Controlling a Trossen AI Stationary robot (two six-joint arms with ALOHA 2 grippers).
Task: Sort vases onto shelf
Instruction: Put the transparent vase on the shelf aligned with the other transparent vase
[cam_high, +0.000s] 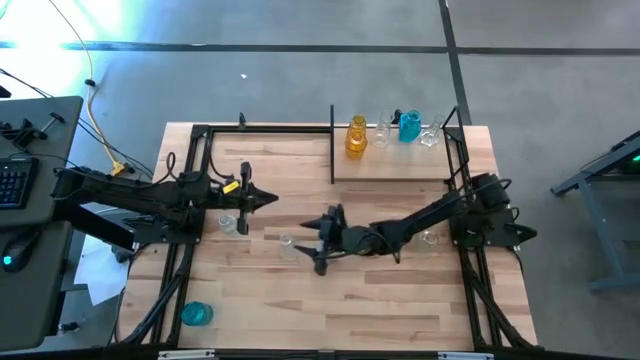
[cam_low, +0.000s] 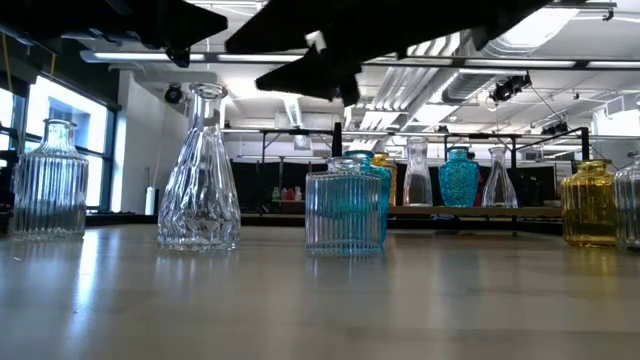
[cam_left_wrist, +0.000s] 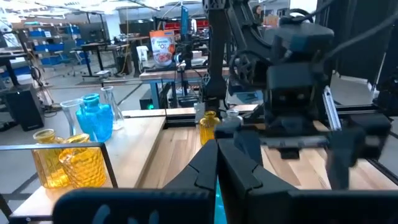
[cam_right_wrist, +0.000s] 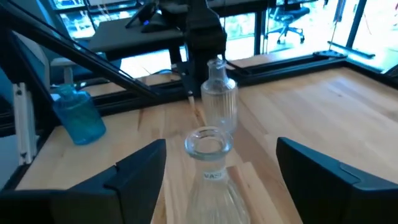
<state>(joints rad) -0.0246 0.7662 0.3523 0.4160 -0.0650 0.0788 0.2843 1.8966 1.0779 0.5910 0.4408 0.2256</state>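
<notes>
Progress stood at roughly half, by my judgement: two amber vases (cam_high: 356, 138), a teal vase (cam_high: 409, 126) and some clear ones sat on the shelf (cam_high: 395, 168). Left on the wooden tabletop (cam_high: 400, 300) were a clear vase (cam_right_wrist: 208, 163) just ahead of my right gripper (cam_high: 322, 240), whose fingers gaped wide around nothing, another clear one (cam_high: 229, 223) near my left gripper (cam_high: 262, 199), pinched closed and empty, and a teal one (cam_high: 196, 314) at the near left corner. Behind lay a workshop with desks and ceiling lights.

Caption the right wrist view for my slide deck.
Open right gripper straddles a clear vase on the table.
</notes>
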